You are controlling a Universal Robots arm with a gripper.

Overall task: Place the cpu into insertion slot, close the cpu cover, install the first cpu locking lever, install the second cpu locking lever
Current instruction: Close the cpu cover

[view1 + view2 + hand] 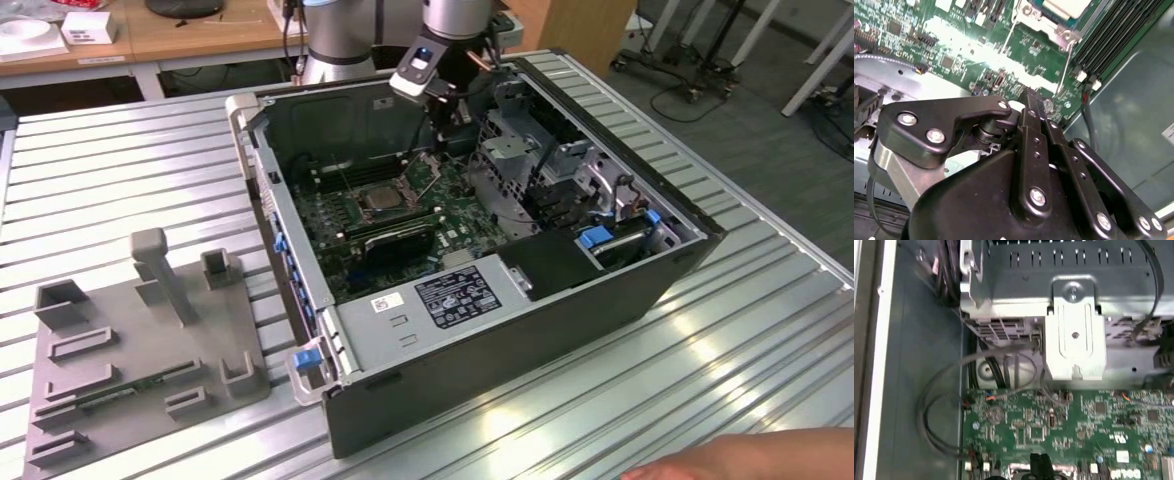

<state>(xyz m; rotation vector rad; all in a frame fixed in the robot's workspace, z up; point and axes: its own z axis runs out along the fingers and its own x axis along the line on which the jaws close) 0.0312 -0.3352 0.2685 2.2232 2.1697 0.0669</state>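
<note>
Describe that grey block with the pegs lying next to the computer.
The grey fixture plate looks like matte moulded plastic. It lies flat on the slatted metal table, at the exterior view's left of the open computer case. Upright posts and small walled pockets rise from it; a thin green strip lies in one groove.

Bright, even overhead light fills the exterior view. The ribbed desk (707, 340) gleams in pale streaks, while the case (400, 125) interior lies in shade. In the second wrist view glare whitens a band across the motherboard (979, 47), and the black pincer (1030, 97) carries soft highlights.
</note>
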